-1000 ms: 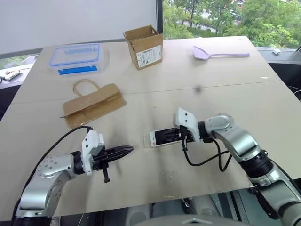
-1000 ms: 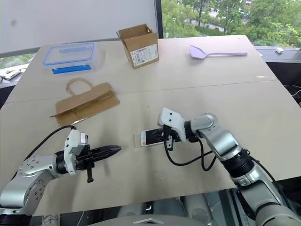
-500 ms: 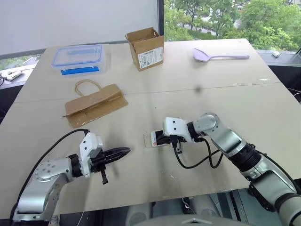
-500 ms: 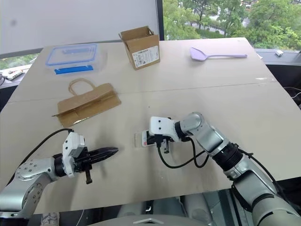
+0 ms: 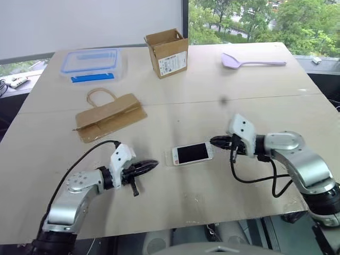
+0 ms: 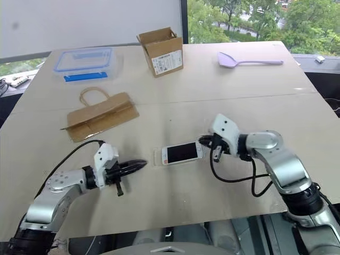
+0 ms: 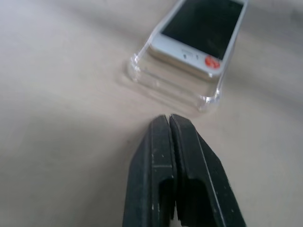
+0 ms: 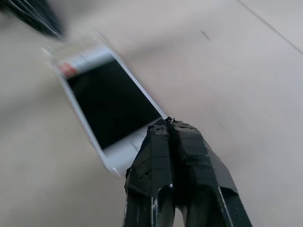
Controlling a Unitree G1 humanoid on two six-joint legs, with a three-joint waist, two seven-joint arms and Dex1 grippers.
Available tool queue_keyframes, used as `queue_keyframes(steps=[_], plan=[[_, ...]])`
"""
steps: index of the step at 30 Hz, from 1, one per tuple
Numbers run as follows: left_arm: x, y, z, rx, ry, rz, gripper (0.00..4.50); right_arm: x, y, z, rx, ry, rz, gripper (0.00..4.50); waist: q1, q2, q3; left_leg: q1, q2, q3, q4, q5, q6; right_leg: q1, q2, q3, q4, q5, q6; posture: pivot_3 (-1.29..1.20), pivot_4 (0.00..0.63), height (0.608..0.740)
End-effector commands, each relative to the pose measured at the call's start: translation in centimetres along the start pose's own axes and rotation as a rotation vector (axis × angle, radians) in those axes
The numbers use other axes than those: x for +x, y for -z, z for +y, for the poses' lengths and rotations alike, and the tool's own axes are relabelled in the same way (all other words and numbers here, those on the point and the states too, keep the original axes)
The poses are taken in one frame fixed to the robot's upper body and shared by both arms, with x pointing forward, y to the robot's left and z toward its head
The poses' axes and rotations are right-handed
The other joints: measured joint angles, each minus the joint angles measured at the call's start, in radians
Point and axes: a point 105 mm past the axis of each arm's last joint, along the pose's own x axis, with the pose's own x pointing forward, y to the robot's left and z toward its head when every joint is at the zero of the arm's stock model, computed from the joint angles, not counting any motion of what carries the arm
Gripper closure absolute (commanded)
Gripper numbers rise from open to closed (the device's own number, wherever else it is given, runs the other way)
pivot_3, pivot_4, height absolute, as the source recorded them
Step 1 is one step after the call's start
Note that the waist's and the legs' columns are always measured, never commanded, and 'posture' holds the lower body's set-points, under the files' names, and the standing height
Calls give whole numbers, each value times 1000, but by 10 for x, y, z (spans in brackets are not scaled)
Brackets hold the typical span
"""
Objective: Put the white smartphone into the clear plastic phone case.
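- White smartphone (image 5: 192,153) lies screen-up in clear plastic phone case (image 7: 171,90), mid tabletop (image 5: 212,95).
- Left gripper (image 5: 153,164): fingers closed, empty, near case end.
- Right gripper (image 5: 213,141): fingers closed, empty, just beside phone's other end.

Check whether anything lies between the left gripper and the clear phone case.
Nothing visible does: only bare table separates the shut left gripper from the clear plastic phone case, which holds the white smartphone.

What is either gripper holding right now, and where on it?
Nothing. Both the left gripper and right gripper are shut on nothing, short of the phone.
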Motion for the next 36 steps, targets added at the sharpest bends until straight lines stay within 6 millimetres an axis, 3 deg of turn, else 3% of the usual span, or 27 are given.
queue_keyframes(steps=[1,12,21,27,36], plan=[[7,0,0,29,29,4,4462,1,7,-1,-68,37,53,4500,2,0,0,0,0,0,0,0,0,0,0,0,0,0,0,0,150,740],[19,4,-6,52,40,-10,4462,19,10,12,-105,-37,67,4500,7,0,0,0,-1,0,2,0,0,1,-1,0,0,0,0,0,150,740],[22,0,-5,63,36,-24,4462,47,-7,28,-154,-145,14,4500,8,0,0,0,-1,-1,2,0,0,1,-1,-1,0,0,0,0,150,740],[23,0,-7,63,40,-25,4462,62,-7,38,-141,-210,-1,4500,5,0,0,0,-1,-1,2,0,0,1,0,0,1,0,0,0,150,740],[23,2,-4,52,32,-21,4462,61,-7,46,-118,-307,-5,4500,4,1,-1,3,0,-1,2,0,0,2,0,0,3,0,0,0,150,740]])
